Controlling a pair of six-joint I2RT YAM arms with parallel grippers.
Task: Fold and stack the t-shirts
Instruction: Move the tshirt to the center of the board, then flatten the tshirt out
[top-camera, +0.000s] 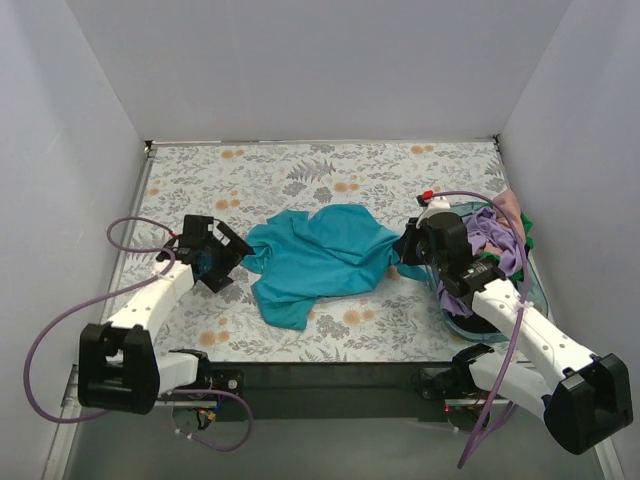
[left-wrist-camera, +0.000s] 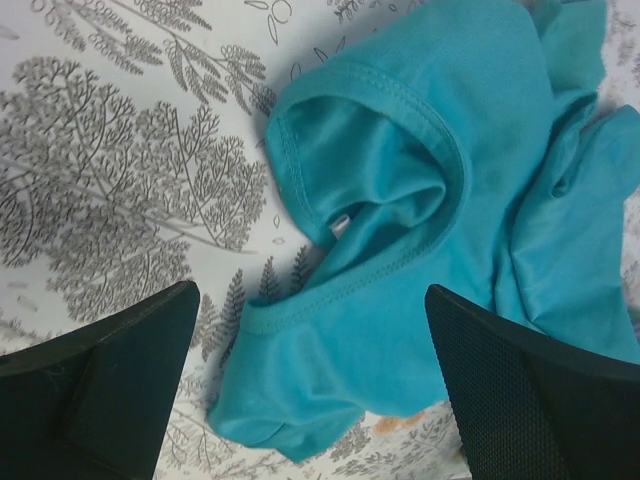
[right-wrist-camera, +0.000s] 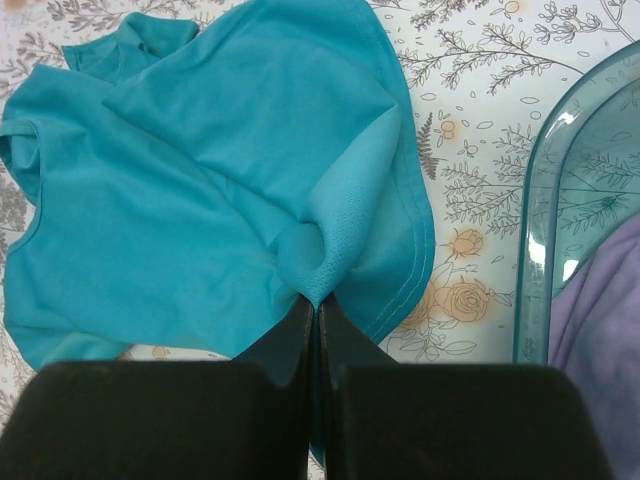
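A teal t-shirt (top-camera: 320, 258) lies crumpled in the middle of the floral table. My right gripper (top-camera: 408, 245) is shut on a pinch of its right hem, shown in the right wrist view (right-wrist-camera: 316, 300) with the cloth (right-wrist-camera: 200, 190) bunched at the fingertips. My left gripper (top-camera: 228, 258) is open at the shirt's left edge. In the left wrist view (left-wrist-camera: 312, 380) its jaws straddle the shirt's collar end (left-wrist-camera: 340, 330) without touching it. More shirts (top-camera: 492, 240), purple, pink and green, are piled in a clear bin at the right.
The clear teal-tinted bin (top-camera: 535, 290) stands at the table's right edge, and its rim shows in the right wrist view (right-wrist-camera: 535, 220). White walls enclose the table on three sides. The floral tablecloth (top-camera: 300, 175) extends behind the shirt.
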